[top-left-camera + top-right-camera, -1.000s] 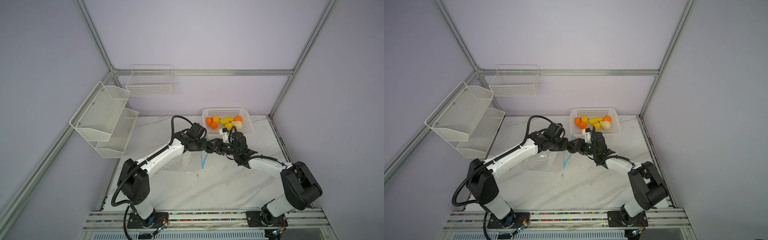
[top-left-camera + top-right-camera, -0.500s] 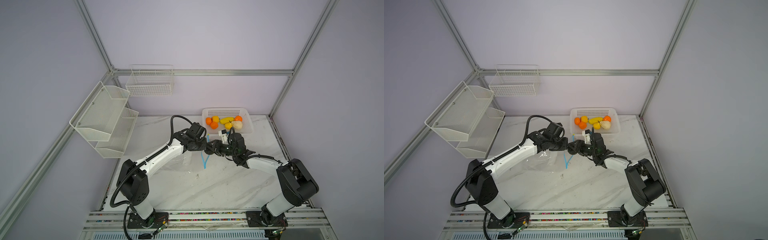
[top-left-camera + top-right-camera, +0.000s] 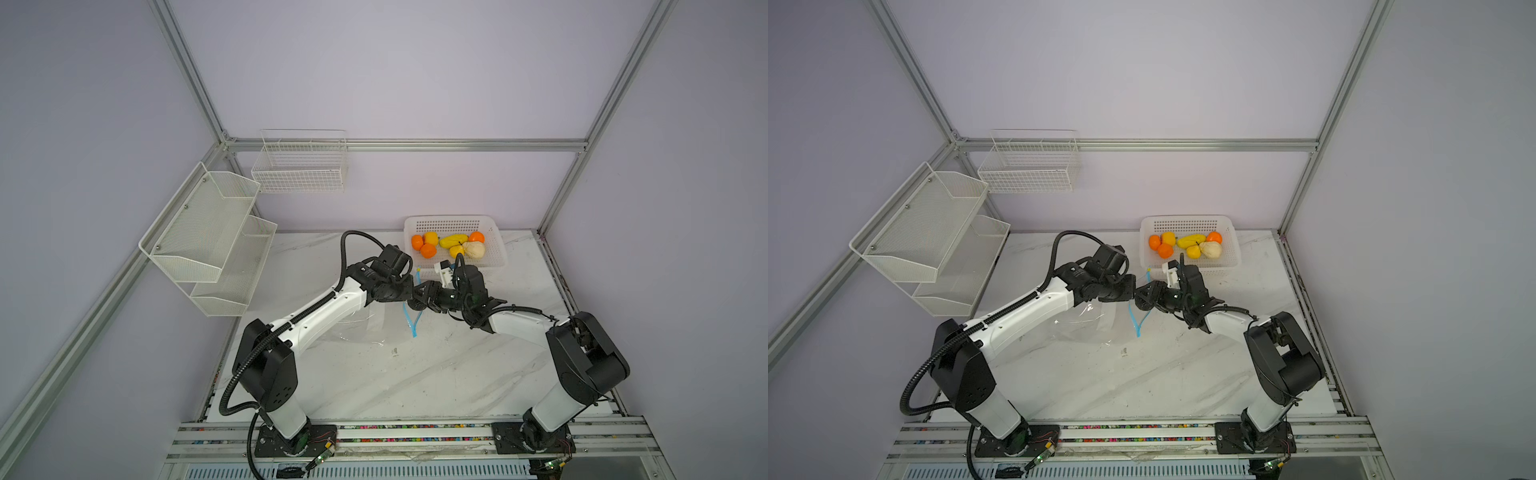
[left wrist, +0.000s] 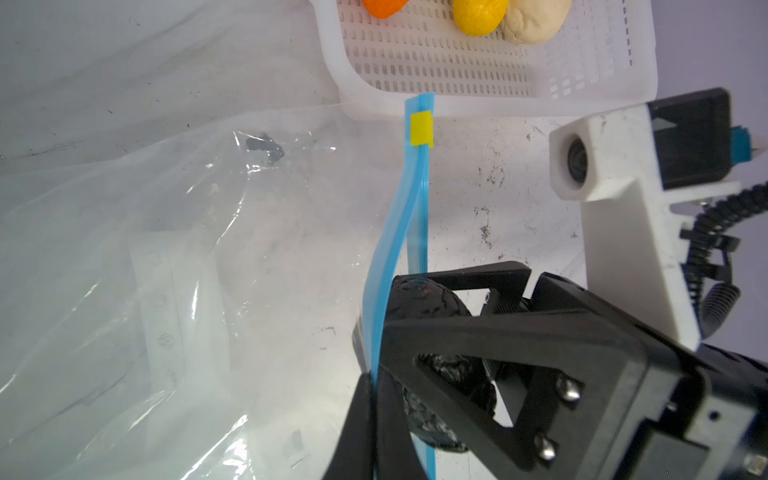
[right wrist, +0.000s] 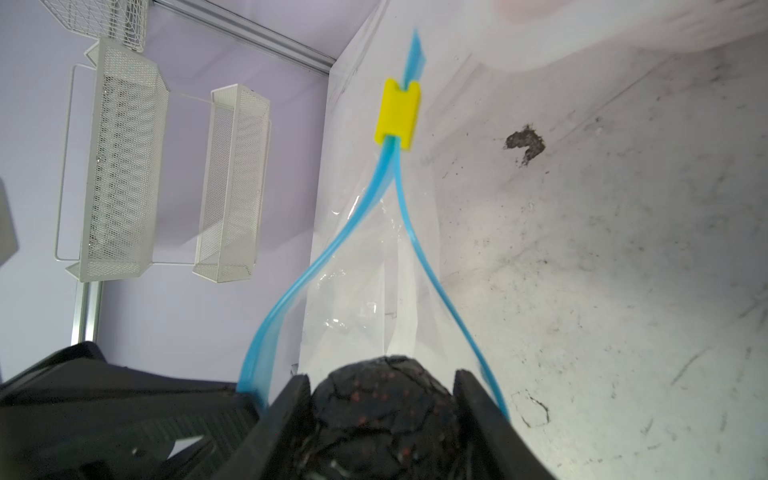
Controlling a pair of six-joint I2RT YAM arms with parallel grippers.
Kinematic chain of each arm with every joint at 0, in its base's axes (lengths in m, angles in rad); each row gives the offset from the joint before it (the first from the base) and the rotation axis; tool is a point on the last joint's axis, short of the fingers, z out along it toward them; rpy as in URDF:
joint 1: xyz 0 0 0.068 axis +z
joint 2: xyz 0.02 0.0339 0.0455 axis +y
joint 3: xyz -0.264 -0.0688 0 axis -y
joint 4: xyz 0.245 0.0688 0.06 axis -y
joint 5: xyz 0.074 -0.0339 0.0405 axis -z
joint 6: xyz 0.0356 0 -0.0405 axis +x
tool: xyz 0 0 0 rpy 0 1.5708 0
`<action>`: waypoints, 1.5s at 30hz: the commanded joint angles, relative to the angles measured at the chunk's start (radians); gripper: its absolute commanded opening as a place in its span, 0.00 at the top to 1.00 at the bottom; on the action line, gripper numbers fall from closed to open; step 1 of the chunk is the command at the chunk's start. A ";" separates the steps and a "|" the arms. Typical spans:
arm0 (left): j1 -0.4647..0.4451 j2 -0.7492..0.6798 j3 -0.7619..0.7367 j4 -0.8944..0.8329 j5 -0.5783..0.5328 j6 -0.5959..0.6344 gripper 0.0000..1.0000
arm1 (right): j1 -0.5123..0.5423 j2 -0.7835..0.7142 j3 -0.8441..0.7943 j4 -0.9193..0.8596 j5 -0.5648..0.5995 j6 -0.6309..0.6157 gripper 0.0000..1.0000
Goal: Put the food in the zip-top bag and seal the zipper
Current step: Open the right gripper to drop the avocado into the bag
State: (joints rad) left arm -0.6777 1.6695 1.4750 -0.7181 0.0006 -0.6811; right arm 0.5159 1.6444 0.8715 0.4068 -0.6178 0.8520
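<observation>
Brings dark lump, clamped in half-spread right gripper, a touch farther left, to zip-top bag mouth at table centre | keeps upper zipper lip pinched in fully closed left gripper | leaves remaining food in far basket | calls for release next

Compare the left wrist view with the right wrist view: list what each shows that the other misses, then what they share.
Only left wrist: the white basket with an orange ball, a yellow fruit and the cream bulb, plus the right arm's wrist camera.
Only right wrist: the mesh wall shelves and the wire basket.
Both: the blue zipper with its yellow slider, the left gripper shut on one zipper strip, and the right gripper holding the dark lump at the zip-top bag's open mouth.
</observation>
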 commanded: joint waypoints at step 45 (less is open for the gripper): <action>-0.010 -0.062 -0.010 0.049 0.008 -0.018 1.00 | 0.034 -0.054 0.095 -0.197 0.080 -0.118 0.29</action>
State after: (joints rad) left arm -0.6823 1.6573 1.4746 -0.7033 0.0124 -0.6891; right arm 0.5442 1.6463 0.9405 0.2493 -0.5678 0.7601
